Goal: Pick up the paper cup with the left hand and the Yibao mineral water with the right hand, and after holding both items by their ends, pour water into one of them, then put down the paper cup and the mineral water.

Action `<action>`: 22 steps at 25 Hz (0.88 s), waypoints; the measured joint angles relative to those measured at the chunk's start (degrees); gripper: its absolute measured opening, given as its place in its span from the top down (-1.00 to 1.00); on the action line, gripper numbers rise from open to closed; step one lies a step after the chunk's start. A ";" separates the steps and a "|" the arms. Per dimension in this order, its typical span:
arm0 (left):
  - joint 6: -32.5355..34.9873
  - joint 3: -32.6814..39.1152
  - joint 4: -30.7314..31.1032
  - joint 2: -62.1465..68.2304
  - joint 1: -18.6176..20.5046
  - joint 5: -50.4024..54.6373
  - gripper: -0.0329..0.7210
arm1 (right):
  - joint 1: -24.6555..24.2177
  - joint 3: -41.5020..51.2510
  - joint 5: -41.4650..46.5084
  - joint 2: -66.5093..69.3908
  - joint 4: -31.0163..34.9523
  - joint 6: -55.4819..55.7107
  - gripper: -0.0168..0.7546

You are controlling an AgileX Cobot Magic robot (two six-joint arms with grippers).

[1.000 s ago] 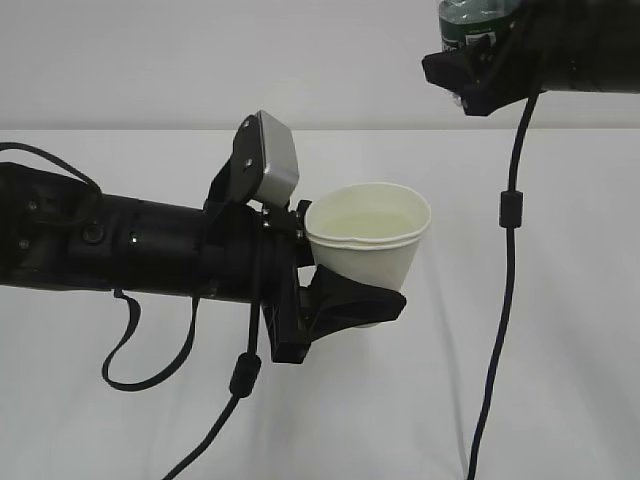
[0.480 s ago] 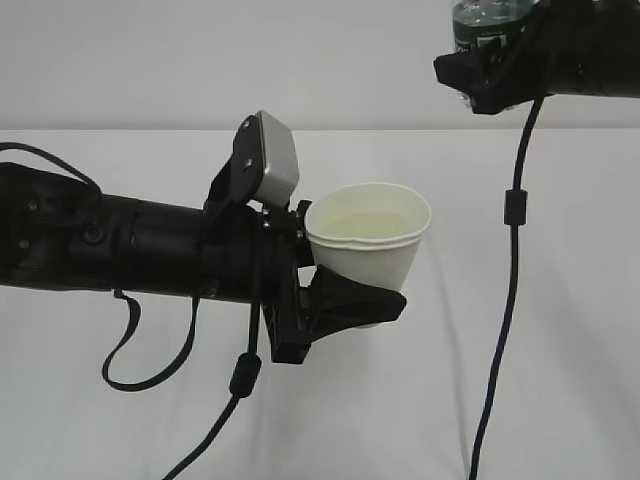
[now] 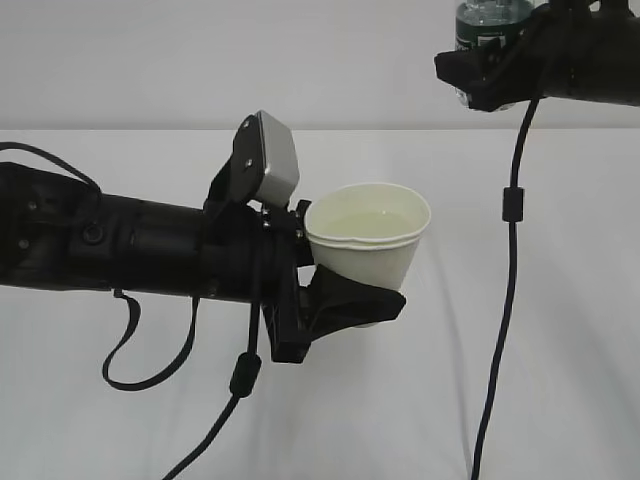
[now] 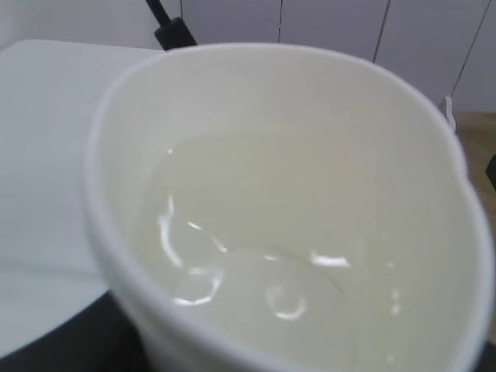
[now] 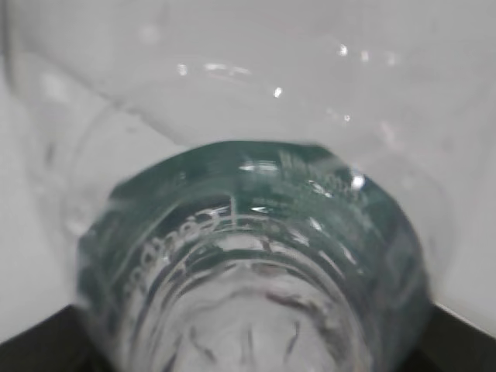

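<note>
My left gripper (image 3: 345,300) is shut on the cream-white paper cup (image 3: 368,240) and holds it upright above the white table (image 3: 560,330). The cup holds water. It fills the left wrist view (image 4: 294,256), where the water surface glints. My right gripper (image 3: 478,78) is shut on the Yibao mineral water bottle (image 3: 492,22) at the top right, well above the cup. Only its green label band and lower part show there. In the right wrist view the clear ribbed bottle (image 5: 256,263) fills the frame, base away from the camera.
Black cables hang from both arms: one (image 3: 505,260) drops from the right arm down past the cup's right side, another (image 3: 235,390) loops under the left arm. A light-grey module (image 3: 272,158) sits on the left wrist. A plain wall stands behind.
The right gripper with the bottle has moved a little to the right. The left arm and the cup have stayed still.
</note>
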 joint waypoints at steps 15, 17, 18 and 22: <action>0.00 0.00 0.00 0.00 0.00 1.24 -0.23 | -6.06 3.07 -3.93 0.79 9.78 -7.85 -0.29; 0.00 0.00 0.00 0.00 0.00 1.24 -0.23 | -6.21 4.51 -4.92 1.04 12.39 -9.32 -0.29; 0.00 0.00 0.00 0.00 0.00 1.24 -0.23 | -6.29 4.84 -5.87 1.32 13.50 -9.92 -0.29; 0.00 0.00 0.00 0.00 0.00 1.37 -0.23 | -6.29 6.58 -9.36 2.85 17.84 -12.27 -0.29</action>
